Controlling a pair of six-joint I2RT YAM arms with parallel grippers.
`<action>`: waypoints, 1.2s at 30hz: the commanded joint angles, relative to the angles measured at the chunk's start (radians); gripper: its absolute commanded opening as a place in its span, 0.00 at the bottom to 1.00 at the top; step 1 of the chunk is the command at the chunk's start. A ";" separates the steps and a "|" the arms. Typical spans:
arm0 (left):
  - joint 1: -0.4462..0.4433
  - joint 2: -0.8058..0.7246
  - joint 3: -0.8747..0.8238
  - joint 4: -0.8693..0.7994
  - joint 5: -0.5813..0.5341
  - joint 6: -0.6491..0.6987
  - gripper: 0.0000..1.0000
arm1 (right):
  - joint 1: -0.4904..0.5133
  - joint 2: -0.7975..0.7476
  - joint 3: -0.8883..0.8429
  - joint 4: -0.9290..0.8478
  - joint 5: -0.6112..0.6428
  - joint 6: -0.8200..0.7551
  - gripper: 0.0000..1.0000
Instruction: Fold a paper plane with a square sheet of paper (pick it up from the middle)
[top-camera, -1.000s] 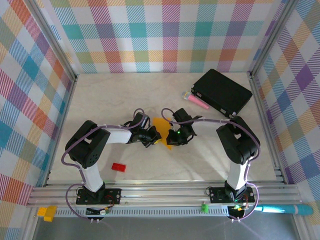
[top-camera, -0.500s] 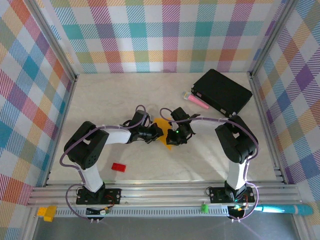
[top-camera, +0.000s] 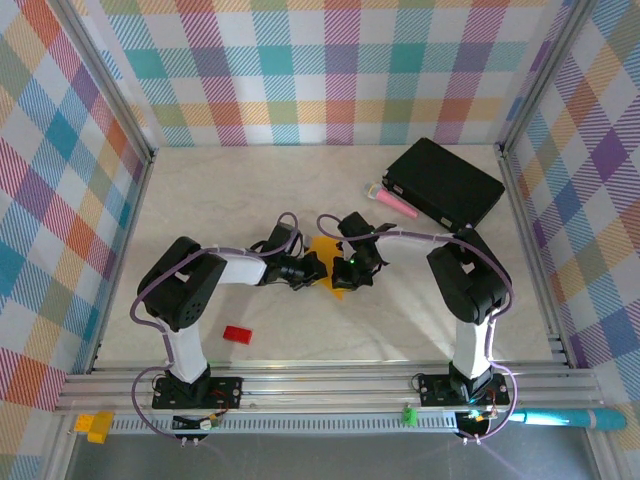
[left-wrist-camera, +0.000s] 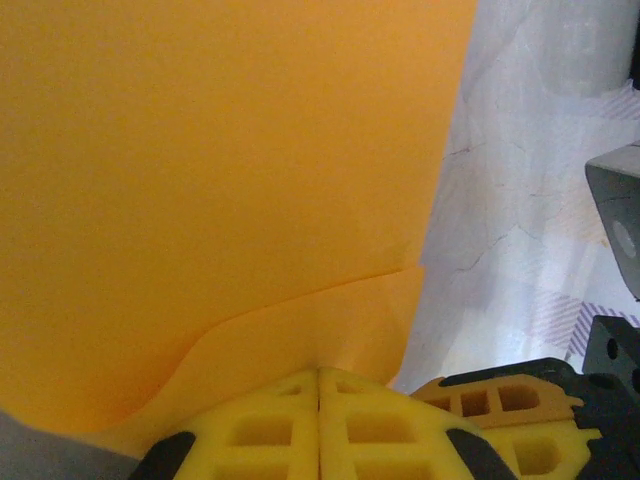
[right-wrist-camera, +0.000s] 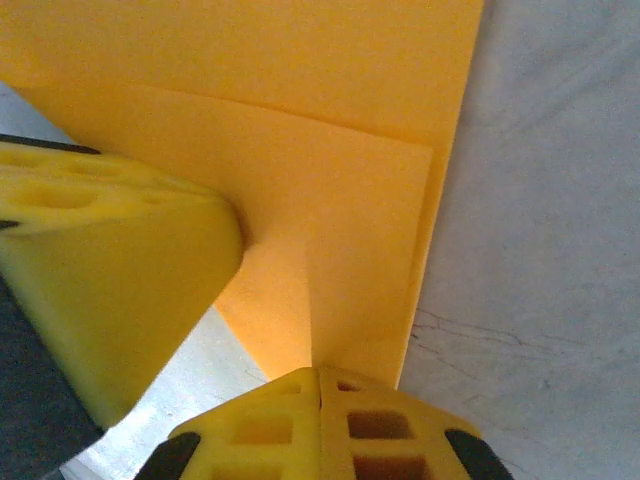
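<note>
Pinching the square sheet of paper (top-camera: 325, 250) with left gripper (left-wrist-camera: 318, 388) and right gripper (right-wrist-camera: 320, 386), both clamped tight on its near part, holding it at the middle of the table (top-camera: 230, 200), long axis running near-to-far, narrow tip pointing nearward.

LIGHT: shining bright and even from overhead | SHADOWS: arms (top-camera: 240, 268) casting soft ones on table (top-camera: 300, 345) toward 6 o'clock | FOCUS: left wrist view blurring at 1 o'clock

Left claw (top-camera: 313, 268) closed, right claw (top-camera: 349, 273) closed, both arms bent inward
</note>
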 joint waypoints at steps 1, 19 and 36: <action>0.065 0.030 0.019 -0.130 -0.060 0.088 0.08 | -0.004 0.090 -0.048 -0.196 0.198 -0.018 0.02; 0.201 -0.088 0.132 -0.295 -0.050 0.135 0.12 | -0.012 0.018 0.001 -0.193 0.141 -0.162 0.03; 0.201 -0.285 0.026 -0.287 -0.048 0.098 0.46 | -0.013 -0.283 -0.279 0.408 0.102 0.302 0.35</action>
